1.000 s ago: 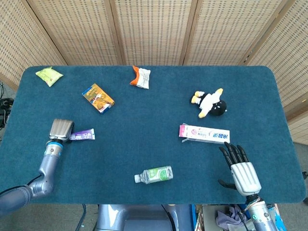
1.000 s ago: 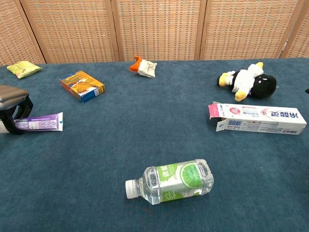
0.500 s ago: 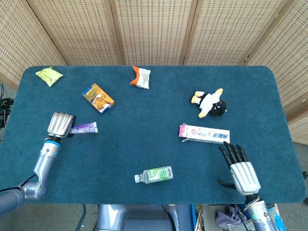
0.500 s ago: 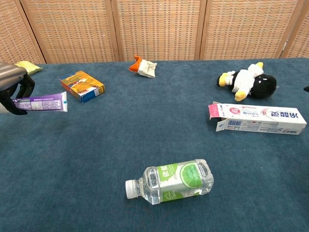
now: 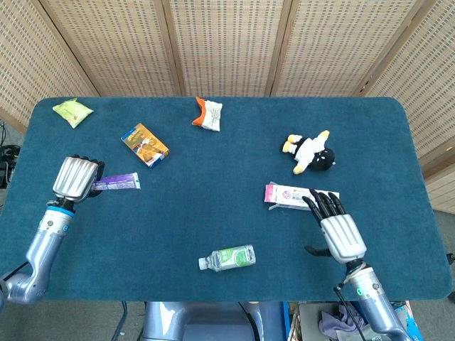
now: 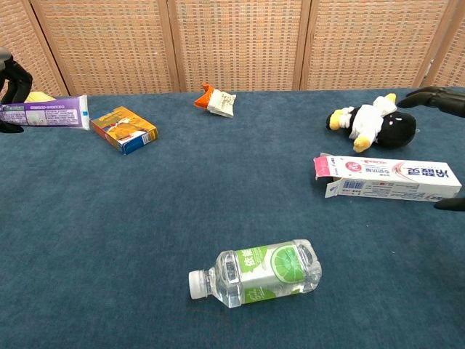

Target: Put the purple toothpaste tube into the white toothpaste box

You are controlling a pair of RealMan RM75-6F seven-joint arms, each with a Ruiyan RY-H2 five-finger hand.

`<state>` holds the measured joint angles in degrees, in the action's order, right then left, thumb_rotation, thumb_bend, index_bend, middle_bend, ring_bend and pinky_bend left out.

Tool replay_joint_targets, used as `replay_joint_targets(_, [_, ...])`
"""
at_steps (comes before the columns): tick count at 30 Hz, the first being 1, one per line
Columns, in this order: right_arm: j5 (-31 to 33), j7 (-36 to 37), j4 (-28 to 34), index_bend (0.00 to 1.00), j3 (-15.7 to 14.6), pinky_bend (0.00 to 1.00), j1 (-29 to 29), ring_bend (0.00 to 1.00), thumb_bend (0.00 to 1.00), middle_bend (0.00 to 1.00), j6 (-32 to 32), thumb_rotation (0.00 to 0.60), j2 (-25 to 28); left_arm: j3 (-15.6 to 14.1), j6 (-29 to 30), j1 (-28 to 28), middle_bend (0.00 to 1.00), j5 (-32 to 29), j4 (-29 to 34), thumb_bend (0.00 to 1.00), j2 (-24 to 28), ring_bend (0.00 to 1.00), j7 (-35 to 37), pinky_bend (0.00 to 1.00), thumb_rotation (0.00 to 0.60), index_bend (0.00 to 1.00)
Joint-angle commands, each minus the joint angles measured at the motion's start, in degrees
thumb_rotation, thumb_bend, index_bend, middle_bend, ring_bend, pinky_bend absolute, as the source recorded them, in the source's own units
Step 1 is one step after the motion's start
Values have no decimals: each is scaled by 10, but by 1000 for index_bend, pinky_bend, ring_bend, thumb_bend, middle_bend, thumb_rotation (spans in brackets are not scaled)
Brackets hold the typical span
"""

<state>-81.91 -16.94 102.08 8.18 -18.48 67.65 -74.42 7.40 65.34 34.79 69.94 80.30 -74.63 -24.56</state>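
Left hand (image 5: 75, 178) grips the purple toothpaste tube (image 5: 115, 183), lifted off the table (image 5: 213, 213) (flat end pointing inward). Right hand (image 5: 340, 233), fingers spread and holding nothing, hovers over the white toothpaste box (image 5: 295, 197), which lies under its fingertips.

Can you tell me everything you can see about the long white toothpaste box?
The white toothpaste box is a long, thin carton, seemingly cardboard, with blue writing and pink and red marks. It lies flat on the blue table, near the right side, in front of the penguin toy. Its pink end flap on the left is open. The right hand is above its right end with fingers spread; whether it touches the box is unclear.
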Motion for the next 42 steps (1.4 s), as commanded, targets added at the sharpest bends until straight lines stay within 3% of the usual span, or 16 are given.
replay_joint_targets(1, [75, -35, 14, 1, 40, 0, -53, 0, 38, 0, -69, 600, 2, 5, 6, 0, 700, 4, 19, 267, 11, 593, -7, 552, 600, 812])
replay_joint_targets(6, [212, -70, -22, 17, 75, 0, -118, 0, 38, 0, -149, 600, -24, 4, 11, -1, 700, 12, 40, 267, 22, 593, -18, 551, 600, 812])
replay_joint_targets(11, [313, -100, -73, 38, 78, 0, -164, 0, 38, 0, -183, 600, -46, 7, 12, -1, 700, 16, 50, 267, 31, 593, -19, 551, 600, 812])
replay_joint_targets(15, [357, -99, -105, 51, 78, 0, -186, 0, 38, 0, -194, 600, -60, 9, 13, -1, 700, 18, 56, 267, 37, 593, -21, 551, 600, 813])
replay_joint_targets(26, [390, -81, -170, 103, 65, 0, -220, 0, 38, 0, -208, 600, -79, 10, 16, -3, 700, 16, 69, 267, 37, 593, -38, 551, 600, 813])
replay_joint_targets(34, [381, -60, -203, 190, 50, 0, -222, 0, 38, 50, -199, 600, -96, 11, 13, -2, 700, 16, 60, 267, 34, 593, -35, 551, 600, 812])
replay_joint_targets(42, [369, -42, -248, 190, 45, 0, -227, 0, 38, 55, -199, 600, -118, 10, 15, -1, 700, 23, 61, 267, 33, 593, -37, 552, 600, 812])
